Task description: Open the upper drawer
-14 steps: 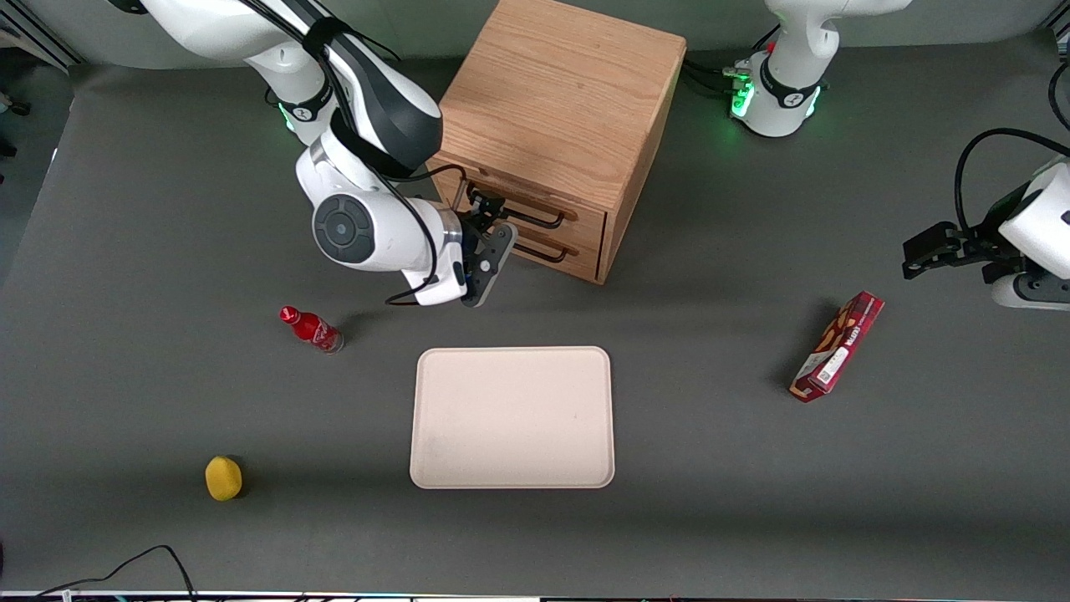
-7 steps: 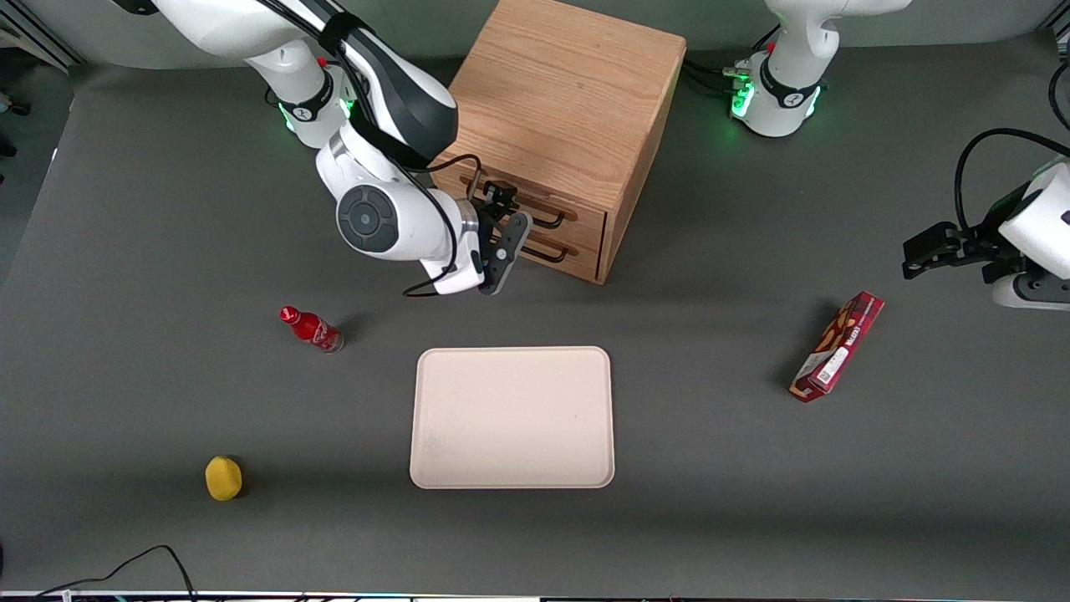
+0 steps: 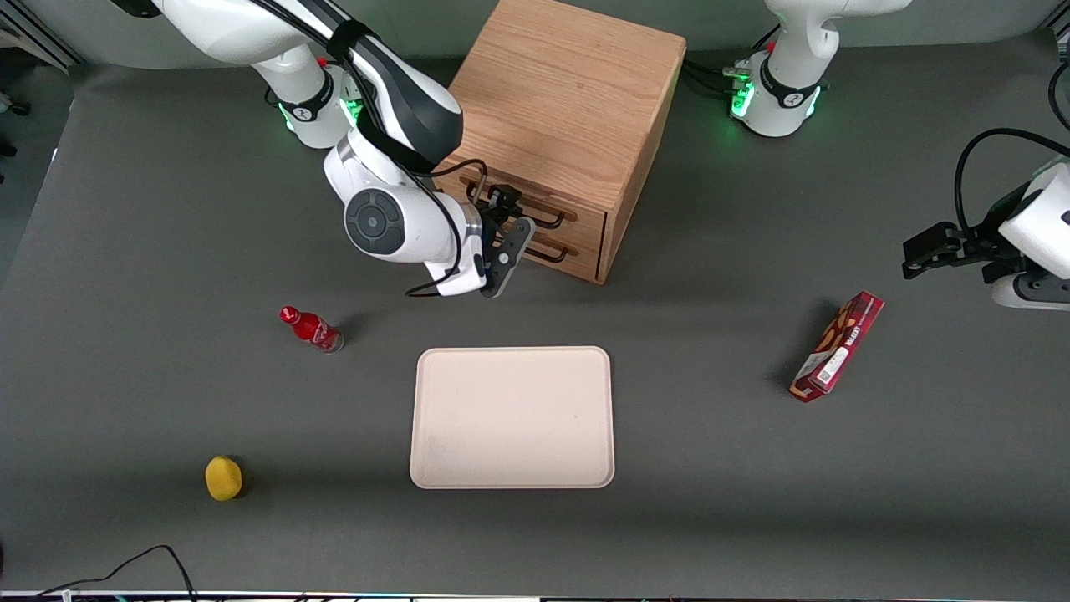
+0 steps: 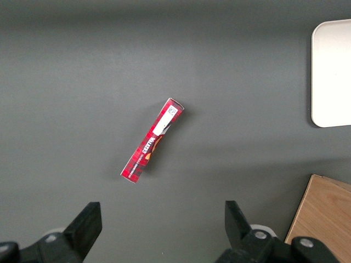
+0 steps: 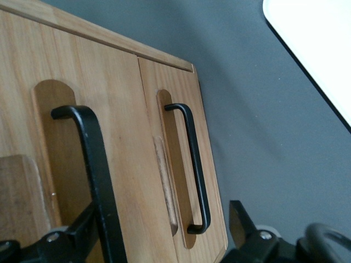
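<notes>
Front view overhead; wrist views close; tray [image 3: 512, 416] shared.

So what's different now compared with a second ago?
The working arm has swung its gripper closer to the cabinet; its open fingers now straddle the upper drawer at its black handle, not yet closed on it. The drawer remains shut. Tray, bottle, box and yellow object haven't moved.

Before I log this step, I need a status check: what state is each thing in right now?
upper drawer: shut, handle between the open fingers, not yet clamped
bottom drawer: shut
gripper: open, in front of the upper drawer
red bottle: capped, standing on the table
snack box: closed, lying flat
tray: bare
</notes>
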